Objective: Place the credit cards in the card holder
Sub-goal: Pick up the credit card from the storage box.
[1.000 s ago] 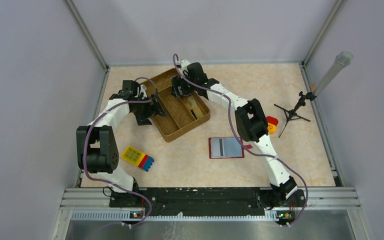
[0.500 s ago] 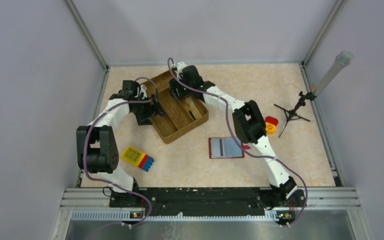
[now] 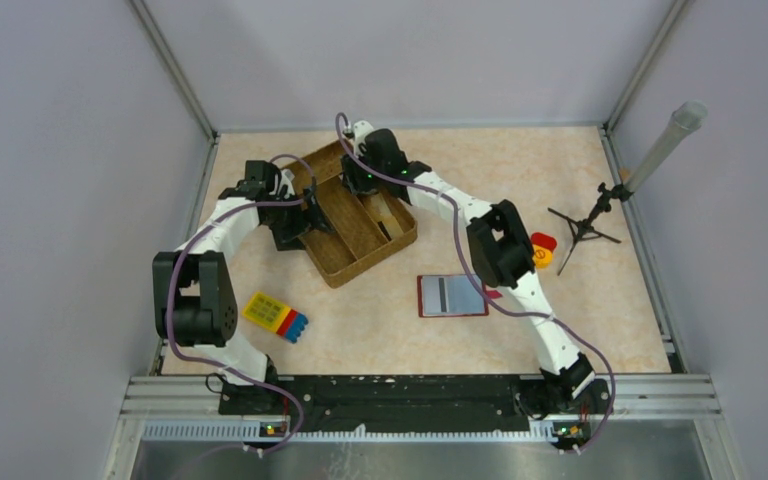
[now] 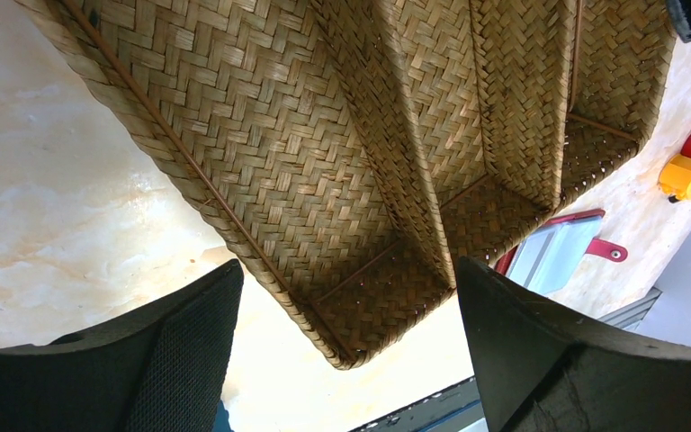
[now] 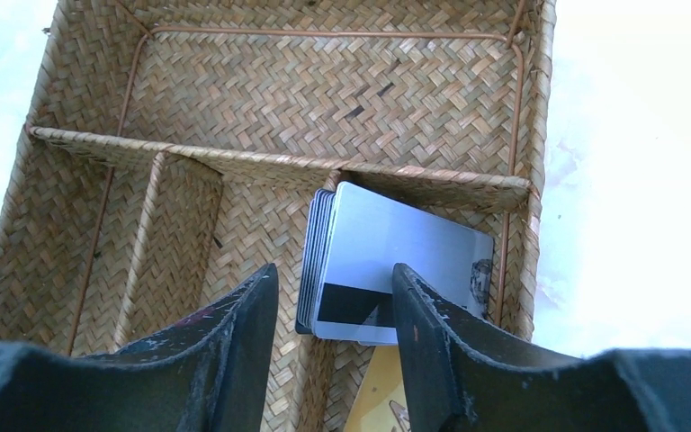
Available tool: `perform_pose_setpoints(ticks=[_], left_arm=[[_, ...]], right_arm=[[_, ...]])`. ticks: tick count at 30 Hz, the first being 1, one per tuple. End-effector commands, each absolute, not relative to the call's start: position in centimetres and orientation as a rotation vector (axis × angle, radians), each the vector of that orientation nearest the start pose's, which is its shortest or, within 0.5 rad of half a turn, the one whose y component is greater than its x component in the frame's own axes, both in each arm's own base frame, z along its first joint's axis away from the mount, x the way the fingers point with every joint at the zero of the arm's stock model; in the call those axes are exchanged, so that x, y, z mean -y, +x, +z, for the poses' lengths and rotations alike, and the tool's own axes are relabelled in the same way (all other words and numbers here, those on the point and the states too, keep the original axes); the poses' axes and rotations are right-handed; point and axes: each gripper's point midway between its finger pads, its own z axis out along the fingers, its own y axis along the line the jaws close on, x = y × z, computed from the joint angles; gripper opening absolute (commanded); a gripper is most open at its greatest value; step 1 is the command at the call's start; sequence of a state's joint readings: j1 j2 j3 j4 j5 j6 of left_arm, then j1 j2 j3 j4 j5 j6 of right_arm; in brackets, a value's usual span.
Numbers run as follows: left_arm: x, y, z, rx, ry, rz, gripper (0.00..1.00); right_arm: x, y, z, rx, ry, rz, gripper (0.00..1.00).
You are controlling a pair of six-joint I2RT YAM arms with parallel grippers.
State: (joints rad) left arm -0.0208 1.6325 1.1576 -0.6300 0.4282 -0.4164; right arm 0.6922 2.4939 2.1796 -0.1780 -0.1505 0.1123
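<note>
Right gripper [image 5: 335, 270]: jaws half-narrowed, straddling the lower edge of the credit cards [image 5: 396, 261], with a gap at one finger. The stack leans on a divider of the woven basket [image 5: 324, 81], lower right of frame. Left gripper [image 4: 349, 270]: wide, at the basket's rim.

Left arm [image 3: 222, 225] and right arm [image 3: 550, 330]: white shells on the links, chunky black housings at the joints, the biggest at the elbows. A purple cable [image 3: 182, 255] runs loose along each arm to its black base [image 3: 245, 395]. Both bases sit on a black rail [image 3: 400, 390], with small lit boards at its near corners.

Left gripper [image 4: 349, 270]: broad, curved, matte black fingers with a fine grainy texture on the inner faces. Right gripper [image 5: 335, 270]: same black fingers (scuffed, pale scratches and flecks along the edges).
</note>
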Motion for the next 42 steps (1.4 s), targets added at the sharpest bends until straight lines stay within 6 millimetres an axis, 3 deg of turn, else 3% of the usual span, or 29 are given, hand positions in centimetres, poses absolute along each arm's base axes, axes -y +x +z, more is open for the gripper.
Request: perform_pose_setpoints(ticks=[1,4,13,21,29,35,42], left_arm=[[9.7,35.7,11.1,-2.623,-0.36,-0.726,0.87],[9.8,35.7,11.0,-2.624,-0.361,-0.729,0.87],[9.8,35.7,11.1,-2.623,-0.359,-0.732,0.87],[9.8,35.7,11.3,-2.619,-0.355,-0.731,0.87],[9.4,35.8,11.9,-2.592,-0.348,-0.701,0.87],[9.5,35.8,12.1,-2.586,-0.343,-0.702,0.87],[9.4,36.0,14.2,-2.505,-0.287,-0.693,0.87]], right_arm=[[-47.4,49.3,17.2,-1.859,-0.701,0.703,0.47],[-47.5,49.2,17.6,-1.852,-0.699,0.707,0.44],[-47.4,49.4,17.6,-1.85,-0.695,0.698,0.19],[-47.0,49.5,19.0,-1.826,-0.668,0.682,0.14],[-44.1,49.8,22.3,-1.714,-0.535,0.538,0.02],[-43.7,49.9,21.2,-1.754,-0.535,0.51,0.0],[-41.3,49.1,22.5,-1.775,-0.469,0.443,0.0]])
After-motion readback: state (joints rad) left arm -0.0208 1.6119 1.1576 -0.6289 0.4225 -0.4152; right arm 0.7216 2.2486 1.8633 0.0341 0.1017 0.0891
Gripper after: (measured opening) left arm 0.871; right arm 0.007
